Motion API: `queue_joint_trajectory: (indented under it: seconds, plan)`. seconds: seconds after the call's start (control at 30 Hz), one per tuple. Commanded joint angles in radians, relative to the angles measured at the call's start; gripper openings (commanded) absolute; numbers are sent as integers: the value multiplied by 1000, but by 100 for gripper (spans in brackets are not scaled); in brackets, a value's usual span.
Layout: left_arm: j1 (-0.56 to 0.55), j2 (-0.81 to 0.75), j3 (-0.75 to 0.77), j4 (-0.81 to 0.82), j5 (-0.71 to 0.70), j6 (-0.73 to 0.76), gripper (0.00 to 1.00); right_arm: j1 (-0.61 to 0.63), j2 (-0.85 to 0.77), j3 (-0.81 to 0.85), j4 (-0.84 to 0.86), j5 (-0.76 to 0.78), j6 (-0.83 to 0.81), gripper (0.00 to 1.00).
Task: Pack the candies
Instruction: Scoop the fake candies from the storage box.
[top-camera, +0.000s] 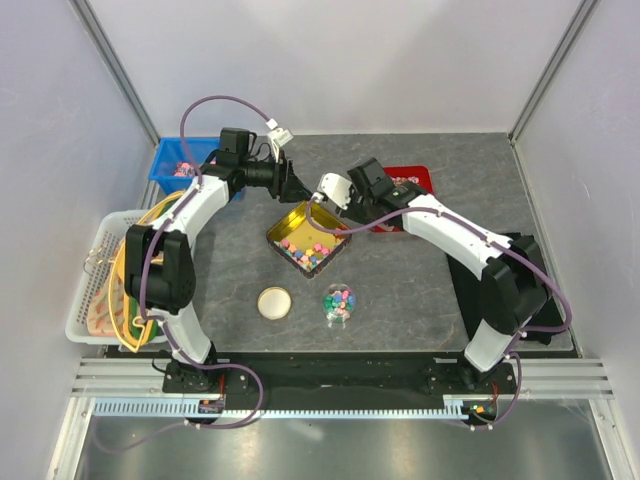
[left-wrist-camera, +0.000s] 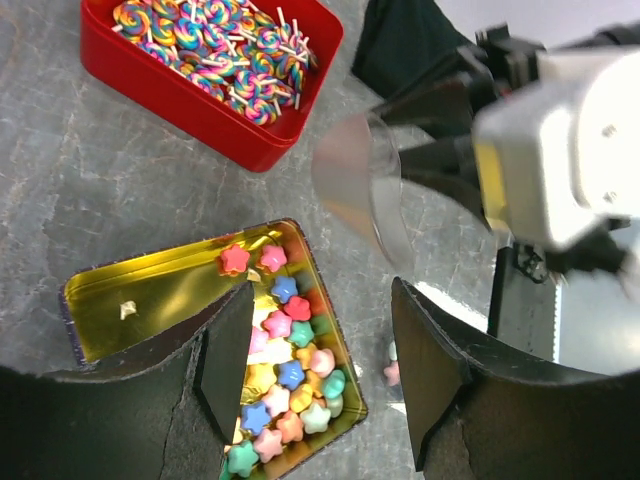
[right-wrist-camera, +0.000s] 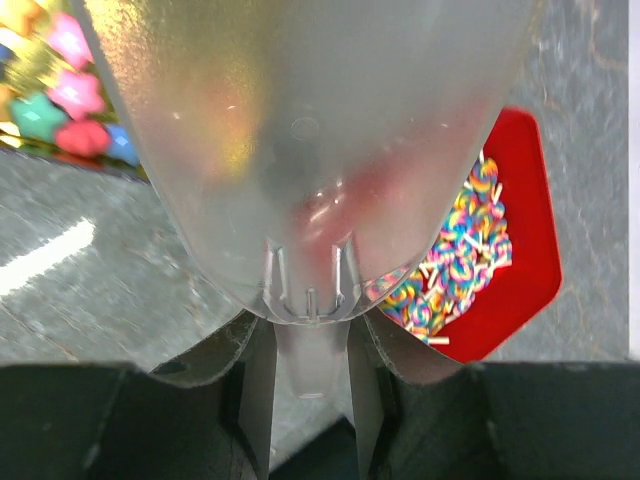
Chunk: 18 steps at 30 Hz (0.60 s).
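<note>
Reference: gold tin.

- Star-shaped candies were heaped in the tin's end nearer the arm bases; the other end was bare gold.
- Left gripper hung over the tin with its 2 fingers spread and nothing between them. In the wrist view the candies lay directly below, between and just past the fingertips.
- Right gripper was pinched on the handle of a clear scoop, held just past the tin's far right edge. Scoop contents could not be told.
- More candies sat in a jar on the tin's near side, with 1 lid beside it.
- A red bin lay beyond the tin.
</note>
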<state>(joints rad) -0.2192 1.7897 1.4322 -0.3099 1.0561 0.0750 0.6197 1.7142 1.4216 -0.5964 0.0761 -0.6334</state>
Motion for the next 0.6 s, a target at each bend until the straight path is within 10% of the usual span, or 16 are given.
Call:
queue_joint_trajectory:
  seconds: [0.0, 0.57]
  plan:
    - [3, 0, -9, 52, 64, -66, 64, 49, -13, -15, 63, 30, 29, 0]
    - [9, -21, -30, 77, 180, -76, 61, 83, 16, -72, 179, 177, 46, 0]
